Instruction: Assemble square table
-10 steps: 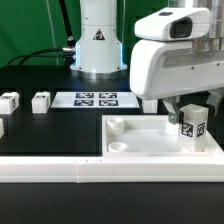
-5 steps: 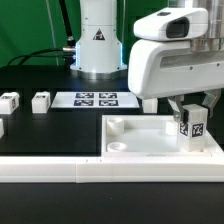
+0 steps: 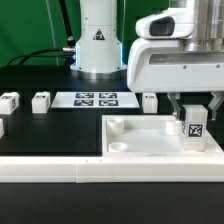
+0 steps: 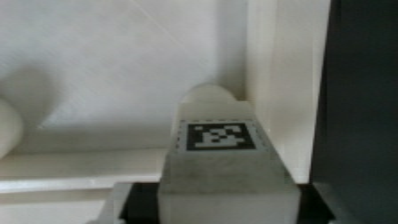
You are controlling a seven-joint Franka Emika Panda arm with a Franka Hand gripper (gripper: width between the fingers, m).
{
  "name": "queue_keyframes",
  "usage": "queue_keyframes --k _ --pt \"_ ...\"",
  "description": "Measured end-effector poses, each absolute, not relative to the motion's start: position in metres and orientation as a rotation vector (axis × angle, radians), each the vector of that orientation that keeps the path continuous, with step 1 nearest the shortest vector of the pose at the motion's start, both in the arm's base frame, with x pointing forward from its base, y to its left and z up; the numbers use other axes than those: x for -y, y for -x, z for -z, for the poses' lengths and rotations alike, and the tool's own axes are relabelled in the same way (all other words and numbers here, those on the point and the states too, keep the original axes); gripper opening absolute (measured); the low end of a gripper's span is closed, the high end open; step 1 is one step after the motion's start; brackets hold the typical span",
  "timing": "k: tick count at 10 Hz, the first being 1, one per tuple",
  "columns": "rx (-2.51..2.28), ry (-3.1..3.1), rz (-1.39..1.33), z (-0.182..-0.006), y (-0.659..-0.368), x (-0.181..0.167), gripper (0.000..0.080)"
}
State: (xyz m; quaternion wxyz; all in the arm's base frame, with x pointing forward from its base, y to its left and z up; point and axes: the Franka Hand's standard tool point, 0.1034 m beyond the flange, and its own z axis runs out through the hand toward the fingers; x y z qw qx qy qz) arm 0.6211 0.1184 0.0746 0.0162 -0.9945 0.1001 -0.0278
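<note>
The square table top, a white slab with a raised rim and round corner sockets, lies at the front right of the black board. My gripper is shut on a white tagged leg and holds it upright over the slab's near right corner, close to the rim. In the wrist view the leg fills the middle between the jaws, its tag facing the camera, with the slab's rim just beside it. Three loose legs lie on the board. Whether the held leg touches the slab is hidden.
The marker board lies at the back centre before the arm's base. A long white rail borders the board's front edge. Another white part peeks in at the exterior view's left edge.
The gripper with the leg has turned in place, near the slab's right corner.
</note>
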Motion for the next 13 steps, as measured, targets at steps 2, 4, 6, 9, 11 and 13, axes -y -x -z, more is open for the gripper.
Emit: queue_keyframes --k 2,4,6,9,11,13 --pt "-0.590 3.056 0.082 -0.074 -0.621 -0.117 0.0292" --pt "-0.820 3.020 0.082 -0.075 -0.620 -0.112 0.0296" --pt "-0.955 3.003 0.078 -0.075 -0.619 -0.103 0.0298" --pt "-0.997 2.989 0.081 -0.076 -0.620 -0.103 0.0463" --pt "-0.808 3.036 0.083 -0.089 -0.620 -0.111 0.0640" --pt "-0.583 3.081 0.077 -0.102 -0.617 -0.114 0.0648"
